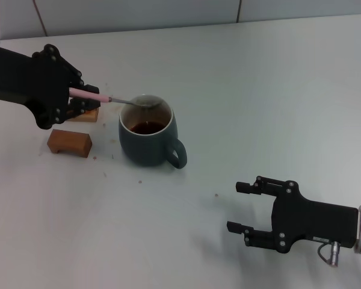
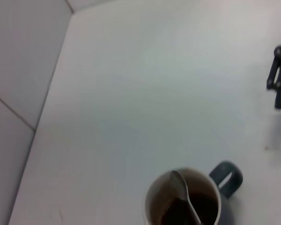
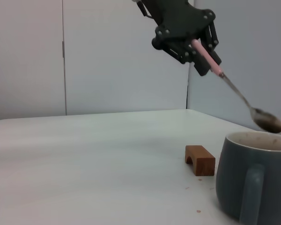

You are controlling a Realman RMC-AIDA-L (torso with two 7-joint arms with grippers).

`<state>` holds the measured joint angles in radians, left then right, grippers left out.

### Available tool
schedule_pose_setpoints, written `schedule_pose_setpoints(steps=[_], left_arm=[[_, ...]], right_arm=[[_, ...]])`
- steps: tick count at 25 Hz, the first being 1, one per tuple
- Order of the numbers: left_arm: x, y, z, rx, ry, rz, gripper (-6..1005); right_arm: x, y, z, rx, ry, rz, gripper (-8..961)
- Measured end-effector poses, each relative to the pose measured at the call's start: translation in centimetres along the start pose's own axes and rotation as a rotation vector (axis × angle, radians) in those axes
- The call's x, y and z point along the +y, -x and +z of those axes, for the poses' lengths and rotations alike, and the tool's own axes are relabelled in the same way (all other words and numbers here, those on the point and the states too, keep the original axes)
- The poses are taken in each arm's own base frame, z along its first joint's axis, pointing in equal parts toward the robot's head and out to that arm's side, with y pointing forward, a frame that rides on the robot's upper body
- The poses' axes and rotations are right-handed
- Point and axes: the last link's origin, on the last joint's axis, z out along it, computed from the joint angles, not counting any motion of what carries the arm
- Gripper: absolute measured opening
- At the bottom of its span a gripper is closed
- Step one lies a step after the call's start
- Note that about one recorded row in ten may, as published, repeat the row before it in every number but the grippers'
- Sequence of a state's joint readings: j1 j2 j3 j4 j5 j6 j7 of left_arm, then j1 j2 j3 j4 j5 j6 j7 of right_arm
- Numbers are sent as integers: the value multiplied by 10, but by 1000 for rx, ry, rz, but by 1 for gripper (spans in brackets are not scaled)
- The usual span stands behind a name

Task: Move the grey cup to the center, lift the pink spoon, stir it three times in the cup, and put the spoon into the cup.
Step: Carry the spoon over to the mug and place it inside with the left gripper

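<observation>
nearest the head camera, the right black two-fingered gripper (image 1: 243, 208) is parked low over the white table (image 1: 277, 90), its fingers spread apart with nothing between them, well apart from the other items. further back, the squat dark grey-teal ceramic cup with a loop handle (image 1: 149, 138) is set upright on the table, brown liquid seen inside its pale interior and the handle turned toward the right gripper. the left black gripper (image 1: 78, 99) is held above the table beside the cup, clenched on the pale pink handle of the slender spoon with a silvery metal bowl (image 1: 117, 100). the spoon is tilted downward, its bowl held just above the cup's rim, seen clear of the rim from the right wrist camera (image 3: 267, 123). two small brown wooden blocks (image 1: 70, 142) are seen on the table just beside the cup, below the left gripper.
</observation>
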<state>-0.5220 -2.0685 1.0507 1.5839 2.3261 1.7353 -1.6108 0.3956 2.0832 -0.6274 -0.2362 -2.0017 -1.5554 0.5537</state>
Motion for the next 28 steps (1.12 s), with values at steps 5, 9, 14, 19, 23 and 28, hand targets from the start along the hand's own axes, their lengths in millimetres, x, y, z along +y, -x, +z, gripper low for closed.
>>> schedule_pose_setpoints(steps=[5,9,14,19,23,28], left_arm=[[0,-8,8,-85,-2,41,139],[1,-16,16,-156,-5,88,140],[4,-25,22,-194,-9,135,141],[6,-35,32,-239,-2,190,143],[7,-38,39,-279,-5,222,144],[7,-40,42,-308,-8,243,145]], right_arm=[[1,-1,0,0,-1,4,717],[2,-1,-1,1,-2,6,717],[2,-2,-2,2,-4,8,717],[2,-2,-2,3,-5,8,717],[2,-3,-2,7,-5,8,717],[2,-3,-2,9,-5,9,717]])
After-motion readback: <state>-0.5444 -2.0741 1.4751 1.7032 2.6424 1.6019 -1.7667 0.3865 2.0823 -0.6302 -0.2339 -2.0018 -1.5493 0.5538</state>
